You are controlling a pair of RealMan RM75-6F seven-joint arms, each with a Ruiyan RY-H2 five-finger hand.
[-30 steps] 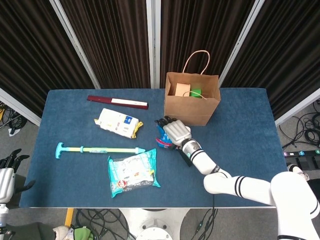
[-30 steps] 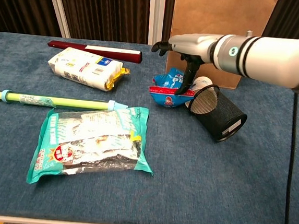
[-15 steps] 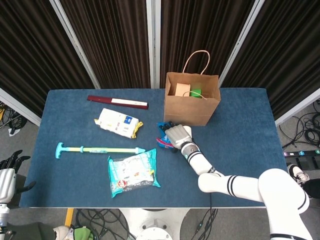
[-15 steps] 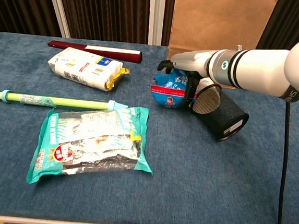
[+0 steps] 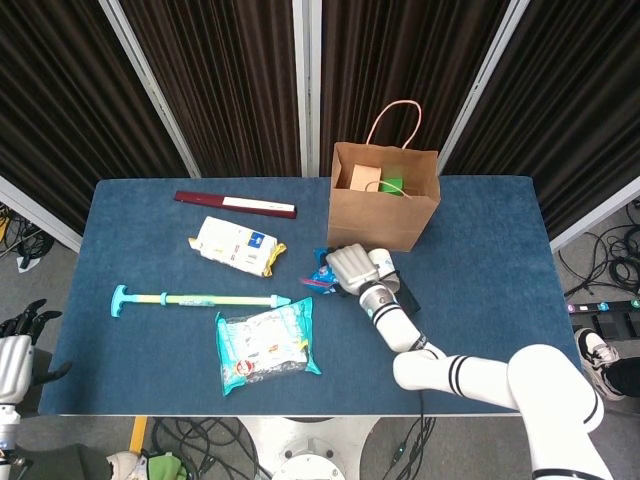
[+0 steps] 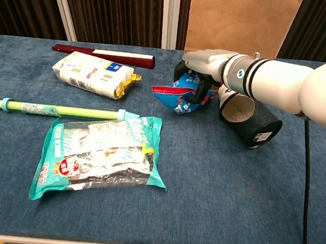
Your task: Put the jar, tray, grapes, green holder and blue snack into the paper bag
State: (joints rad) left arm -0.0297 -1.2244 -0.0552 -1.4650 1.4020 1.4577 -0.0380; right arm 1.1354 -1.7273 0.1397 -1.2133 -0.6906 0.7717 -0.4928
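**Blue table and what lies on it**

A table [image 5: 490, 270] covered in blue cloth carries everything. The paper bag [image 5: 383, 205] stands upright at its far edge and serves as the landmark. Left of the bag, along the far edge, lies a dark red flat box [image 5: 235, 204]. Nearer than that box, a white packet [image 5: 236, 245] with a yellow end lies flat. Just in front of the bag are a blue snack [image 6: 178, 95], tilted with one end raised, and, to its right, a black mesh cup [image 6: 250, 115] on its side. Front-left of the bag lie a green stick [image 5: 198, 299] and a teal pouch [image 5: 265, 343].
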